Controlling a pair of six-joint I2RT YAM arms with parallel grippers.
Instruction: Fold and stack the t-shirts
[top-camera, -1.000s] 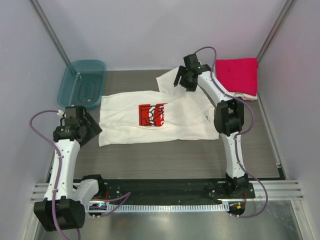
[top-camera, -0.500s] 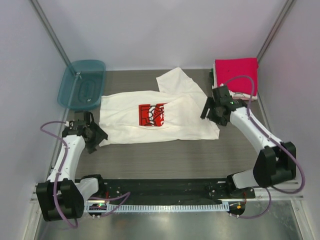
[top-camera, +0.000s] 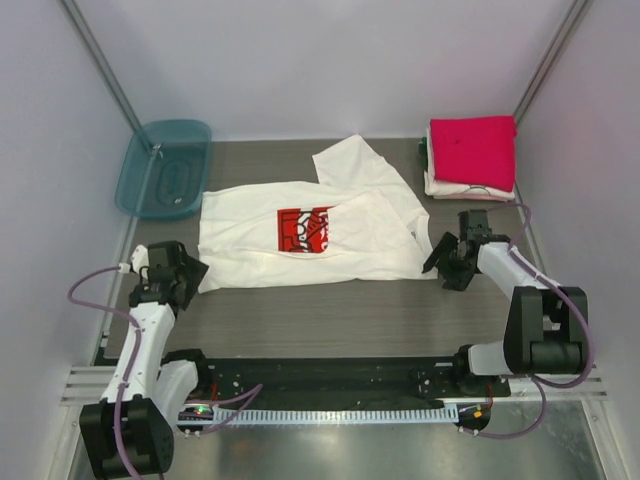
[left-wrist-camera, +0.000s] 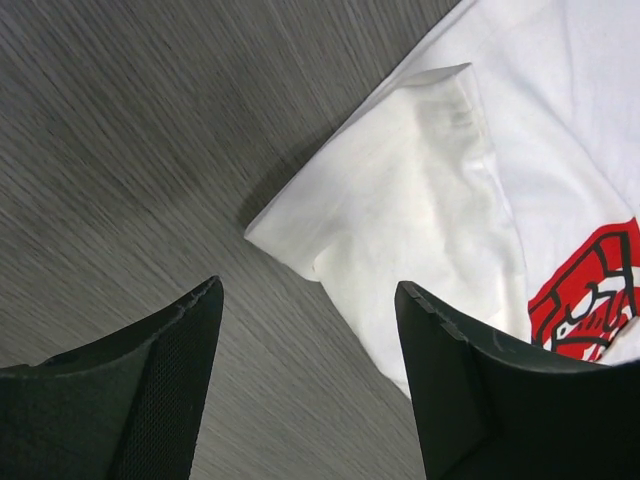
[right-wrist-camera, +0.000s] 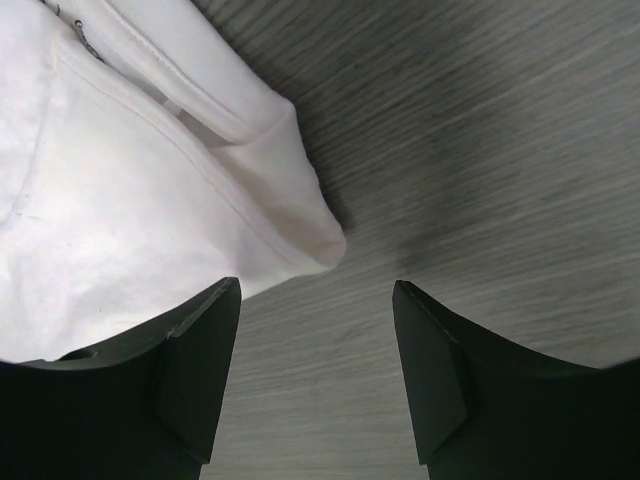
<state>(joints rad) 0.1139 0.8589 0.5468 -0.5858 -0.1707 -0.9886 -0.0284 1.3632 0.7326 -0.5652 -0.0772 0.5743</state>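
A cream-white t-shirt (top-camera: 300, 245) with a red-and-black chest print lies mid-table with its near side folded over, one sleeve pointing to the back. Its near left corner shows in the left wrist view (left-wrist-camera: 400, 200), its near right corner in the right wrist view (right-wrist-camera: 150, 190). My left gripper (top-camera: 188, 272) is open and empty, low over the table just off the shirt's near left corner (left-wrist-camera: 308, 290). My right gripper (top-camera: 441, 268) is open and empty just off the near right corner (right-wrist-camera: 315, 290). A folded pinkish-red t-shirt (top-camera: 472, 150) tops a stack of pale folded ones at the back right.
A translucent teal plastic tub (top-camera: 164, 168) stands at the back left. Grey walls close in the table on three sides. Bare grey table (top-camera: 330, 315) lies between the shirt and the arm bases.
Both arms came down, the right one also toward the near edge. The right gripper left the back sleeve and went to the shirt's near right corner. The left gripper sank to the near left corner.
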